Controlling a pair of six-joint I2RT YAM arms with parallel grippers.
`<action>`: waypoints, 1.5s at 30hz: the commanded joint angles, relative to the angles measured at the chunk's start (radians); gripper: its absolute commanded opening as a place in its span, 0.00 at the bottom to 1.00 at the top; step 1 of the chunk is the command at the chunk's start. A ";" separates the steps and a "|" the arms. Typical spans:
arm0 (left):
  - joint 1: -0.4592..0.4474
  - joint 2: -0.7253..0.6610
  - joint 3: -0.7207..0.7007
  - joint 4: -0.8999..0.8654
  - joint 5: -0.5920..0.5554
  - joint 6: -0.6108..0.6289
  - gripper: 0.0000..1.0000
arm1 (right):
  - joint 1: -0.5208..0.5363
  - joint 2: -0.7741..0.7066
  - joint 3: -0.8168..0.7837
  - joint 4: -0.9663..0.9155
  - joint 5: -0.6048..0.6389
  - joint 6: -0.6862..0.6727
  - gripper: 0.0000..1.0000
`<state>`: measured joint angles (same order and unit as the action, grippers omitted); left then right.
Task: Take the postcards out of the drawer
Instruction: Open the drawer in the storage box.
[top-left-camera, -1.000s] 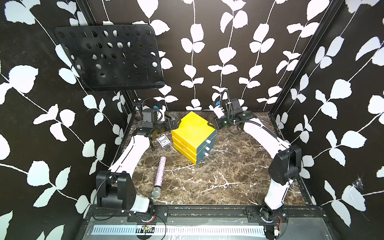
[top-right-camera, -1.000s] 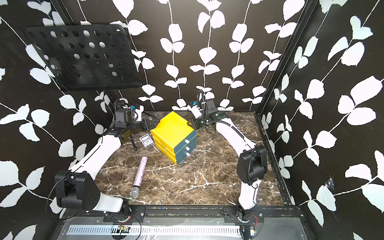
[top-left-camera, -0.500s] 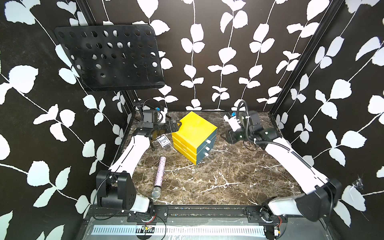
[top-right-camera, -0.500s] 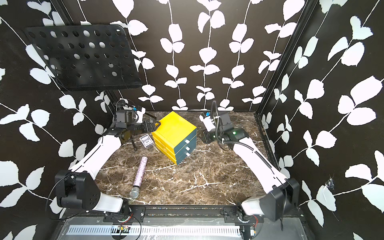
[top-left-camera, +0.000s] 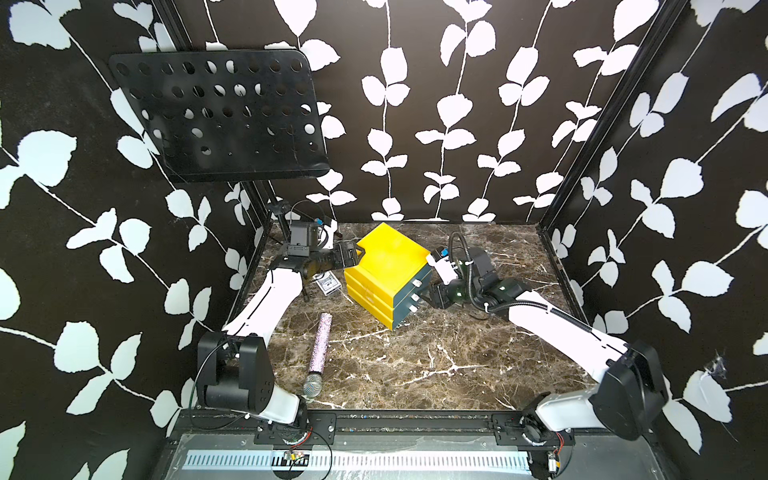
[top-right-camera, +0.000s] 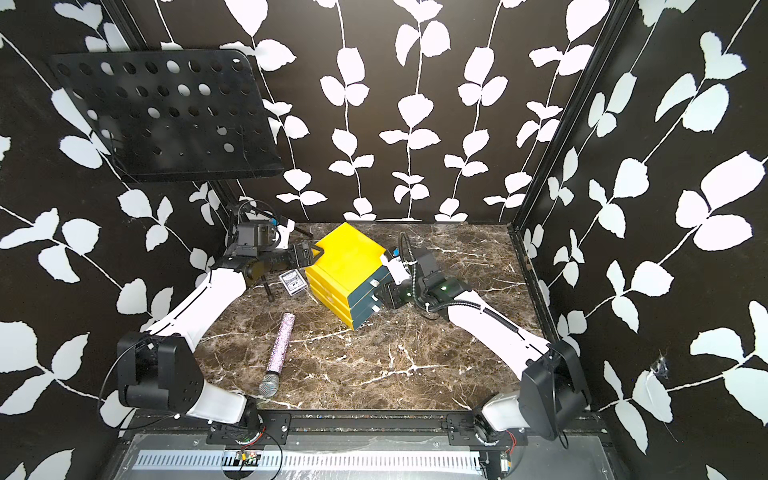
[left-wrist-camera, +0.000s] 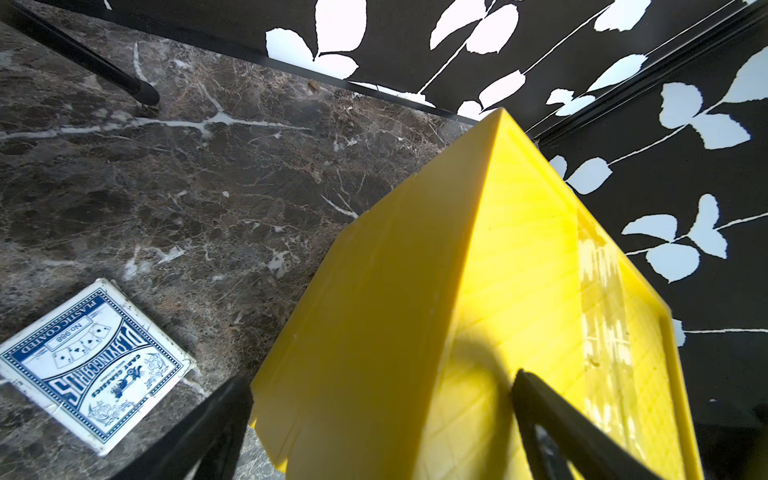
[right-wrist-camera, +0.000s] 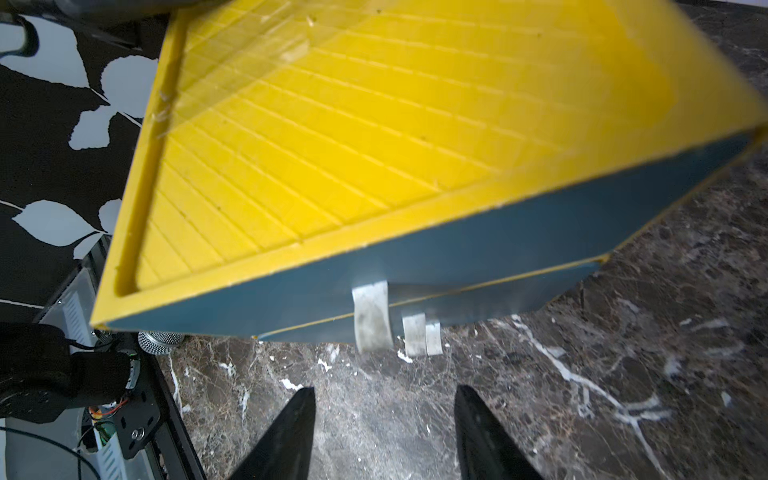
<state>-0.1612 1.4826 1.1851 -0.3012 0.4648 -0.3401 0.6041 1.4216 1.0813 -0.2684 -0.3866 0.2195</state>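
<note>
A yellow drawer cabinet (top-left-camera: 390, 257) (top-right-camera: 345, 257) stands at the back of the marble table, its three teal drawer fronts (top-left-camera: 409, 295) all pushed in. The postcards are hidden. My left gripper (top-left-camera: 353, 253) (left-wrist-camera: 382, 382) is open wide, its fingers straddling the cabinet's rear left corner (left-wrist-camera: 457, 311). My right gripper (top-left-camera: 430, 296) (right-wrist-camera: 384, 390) hovers low in front of the drawer fronts, open with only bare marble between its fingers. The white pull tabs (right-wrist-camera: 371, 316) hang just beyond its fingertips.
A blue-and-white playing-card box (top-left-camera: 327, 284) (left-wrist-camera: 95, 365) lies left of the cabinet. A glittery microphone (top-left-camera: 318, 353) (top-right-camera: 278, 353) lies toward the front left. A black perforated music stand (top-left-camera: 220, 116) hangs over the back left, one of its legs (left-wrist-camera: 83, 58) on the table.
My right arm has swung from the cabinet's back right corner round to the front of the drawers and dropped lower, its jaws spreading wider. The left arm and cabinet have stayed put.
</note>
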 joint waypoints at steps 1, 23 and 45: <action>-0.002 0.018 0.001 -0.040 -0.018 0.017 0.99 | 0.007 0.042 0.045 0.089 -0.028 0.016 0.52; -0.002 0.022 0.008 -0.021 -0.081 -0.014 0.99 | 0.007 -0.159 -0.074 -0.174 0.035 -0.037 0.00; -0.002 -0.103 0.186 -0.261 -0.223 0.134 0.99 | 0.006 -0.372 -0.035 -0.461 0.164 -0.087 0.56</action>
<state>-0.1627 1.4628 1.3220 -0.4599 0.2867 -0.2802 0.6086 1.0637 0.9817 -0.6769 -0.2619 0.1852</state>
